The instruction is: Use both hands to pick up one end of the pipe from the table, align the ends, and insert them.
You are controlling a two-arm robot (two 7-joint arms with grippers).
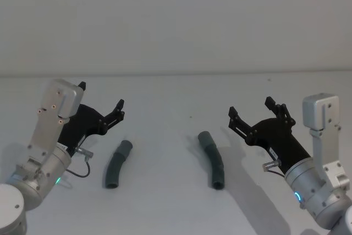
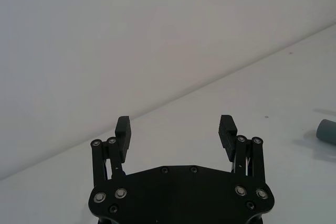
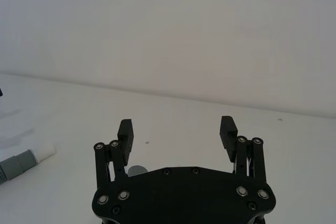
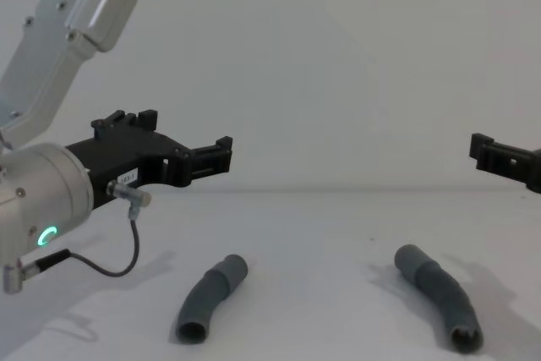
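Since neither pipe piece is gripped, the task looks barely started; the left pipe piece (image 1: 116, 163) lies flat on the table (image 1: 165, 108) at about 7 o'clock from the middle of the head view; the right pipe piece (image 1: 212, 158) lies at about 5 o'clock, well apart from the first, a bare strip of table between them; both are curved, with their far ends leaning toward each other; the left gripper (image 1: 102, 96) hangs at roughly 11 o'clock of the left piece, aimed toward 2 o'clock, jaws spread wide and holding nothing; the right gripper (image 1: 251, 108) hangs at roughly 1 o'clock of the right piece, aimed toward 10 o'clock, jaws likewise wide and empty; the chest view puts both grippers raised off the table, clear of the pieces and touching neither; the left wrist view catches a smooth grey cuff (image 2: 326, 130) off to the side of the fingers, not between them; the right wrist view catches a white plug tip (image 3: 46, 151) on a grey ribbed body, also off to the side; which piece carries that tip I cannot tell for sure, probably the left one; done: nothing visible beyond the arms posed near their pieces; left, by my read: lower each gripper and close on its piece, lift, line plug up with cuff, push in.
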